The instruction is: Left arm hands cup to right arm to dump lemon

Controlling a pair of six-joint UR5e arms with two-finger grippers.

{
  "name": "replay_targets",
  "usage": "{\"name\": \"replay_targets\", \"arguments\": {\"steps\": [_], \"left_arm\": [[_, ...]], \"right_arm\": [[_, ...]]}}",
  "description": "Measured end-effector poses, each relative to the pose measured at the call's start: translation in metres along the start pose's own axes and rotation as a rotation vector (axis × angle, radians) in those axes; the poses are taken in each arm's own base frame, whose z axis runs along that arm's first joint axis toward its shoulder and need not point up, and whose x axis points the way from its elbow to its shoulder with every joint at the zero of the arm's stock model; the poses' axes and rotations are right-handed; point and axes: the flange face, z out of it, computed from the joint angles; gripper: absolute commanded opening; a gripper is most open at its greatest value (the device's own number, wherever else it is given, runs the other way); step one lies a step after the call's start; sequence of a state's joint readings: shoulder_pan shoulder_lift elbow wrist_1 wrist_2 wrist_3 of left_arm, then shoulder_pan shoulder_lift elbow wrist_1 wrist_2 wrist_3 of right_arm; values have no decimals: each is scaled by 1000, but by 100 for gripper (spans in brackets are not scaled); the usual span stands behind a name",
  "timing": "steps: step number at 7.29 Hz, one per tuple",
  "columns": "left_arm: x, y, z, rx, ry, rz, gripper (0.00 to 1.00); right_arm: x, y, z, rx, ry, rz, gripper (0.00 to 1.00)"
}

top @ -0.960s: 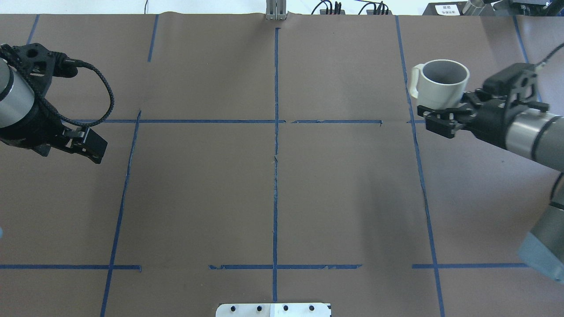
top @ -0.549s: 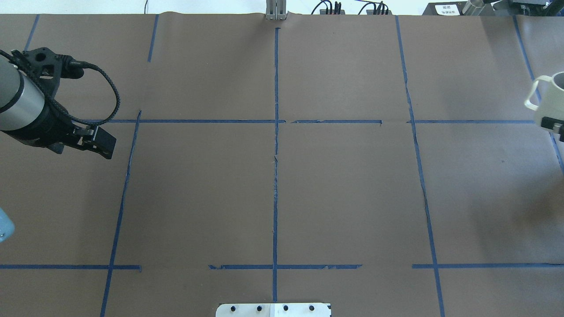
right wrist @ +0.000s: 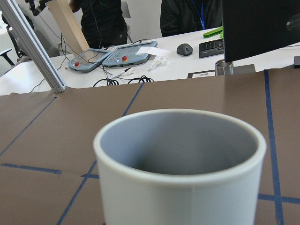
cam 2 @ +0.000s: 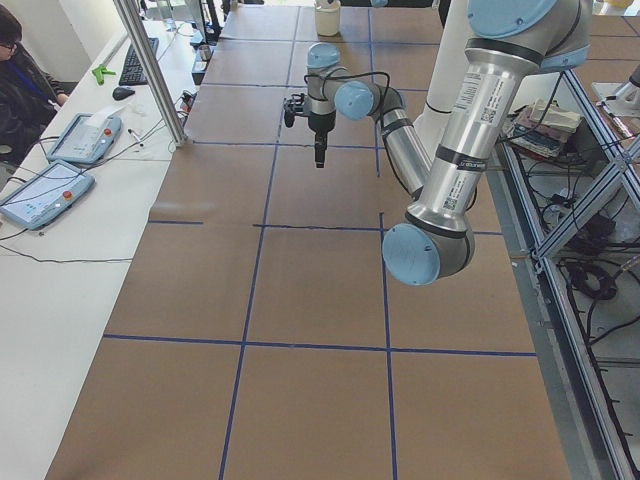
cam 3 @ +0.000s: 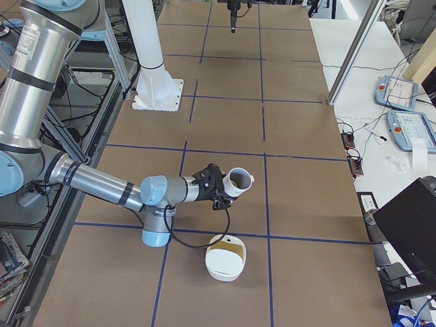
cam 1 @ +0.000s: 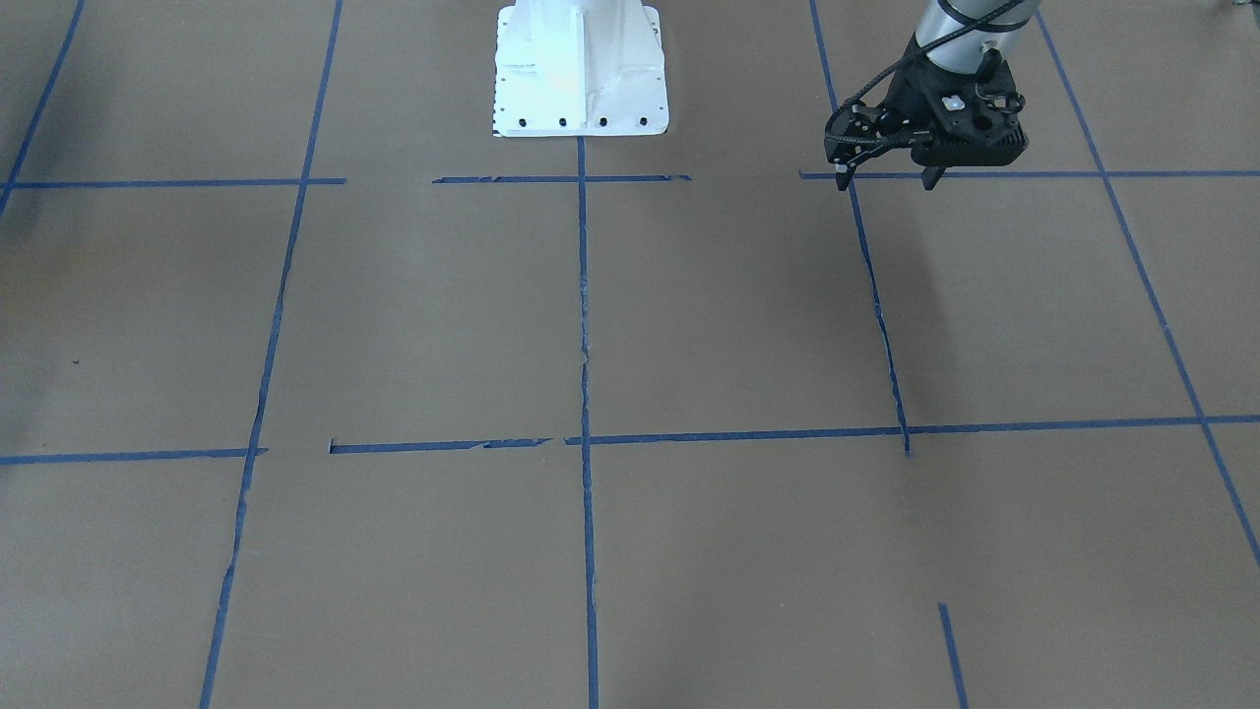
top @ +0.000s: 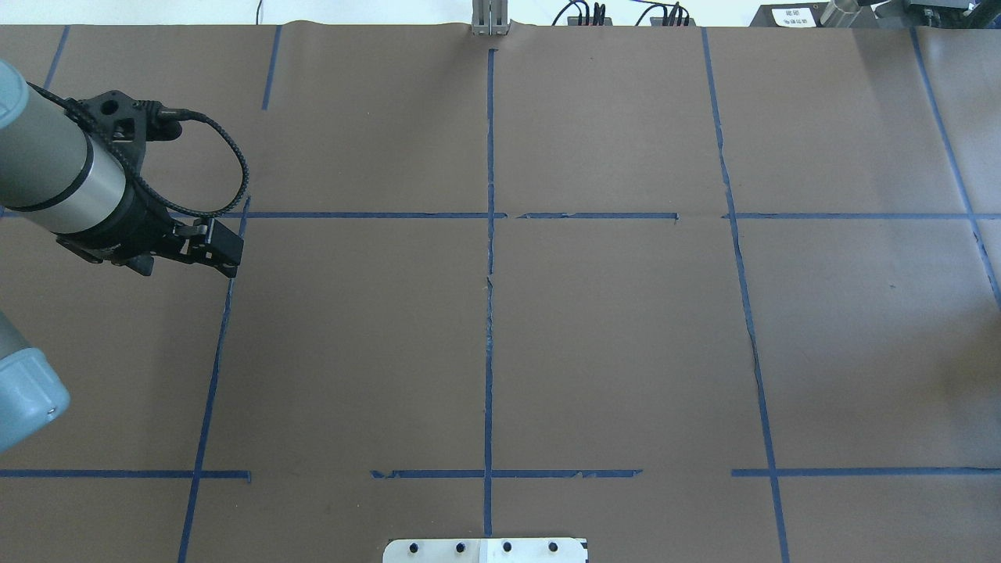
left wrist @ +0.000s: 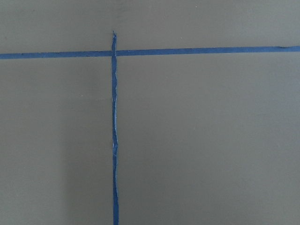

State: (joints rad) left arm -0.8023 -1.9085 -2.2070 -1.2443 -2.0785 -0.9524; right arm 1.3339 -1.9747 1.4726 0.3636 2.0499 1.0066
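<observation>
The cup [cam 3: 238,180], a white mug with a grey inside, hangs above the table at the right end, its mouth tipped toward the exterior right camera. The right gripper [cam 3: 216,191] is at its side; I cannot tell its state. Just below stands a white bowl [cam 3: 225,257] with something yellowish in it; whether that is the lemon I cannot tell. The cup [right wrist: 180,173] fills the right wrist view, and the part of its inside that shows is bare. The left gripper [cam 1: 886,182] [top: 188,262] points down over the left side, open, with nothing between its fingers.
The brown table cover carries a grid of blue tape [top: 489,274]. The white robot base [cam 1: 581,69] stands at the near edge. Beyond the far edge is a desk with teach pendants [right wrist: 108,56], a keyboard [right wrist: 211,47] and seated people [right wrist: 187,14]. An aluminium post [cam 3: 354,54] stands at the edge.
The right arm has carried the cup to the right, out of the overhead view. The left arm has swung inward to the right, its gripper unchanged.
</observation>
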Motion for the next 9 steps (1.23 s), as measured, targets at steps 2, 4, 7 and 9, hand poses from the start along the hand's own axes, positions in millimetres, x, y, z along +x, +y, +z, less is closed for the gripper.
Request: {"name": "replay_targets", "arguments": {"steps": [2, 4, 7, 9], "left_arm": [[4, 2, 3, -6, 2, 4, 100], [7, 3, 3, -8, 4, 6, 100], [9, 5, 4, -12, 4, 10, 100], [9, 5, 5, -14, 3, 10, 100]], "right_arm": [[19, 25, -38, 79, 13, 120, 0], [26, 29, -44, 114, 0, 266, 0], [21, 12, -22, 139, -62, 542, 0], [28, 10, -16, 159, -128, 682, 0]]}}
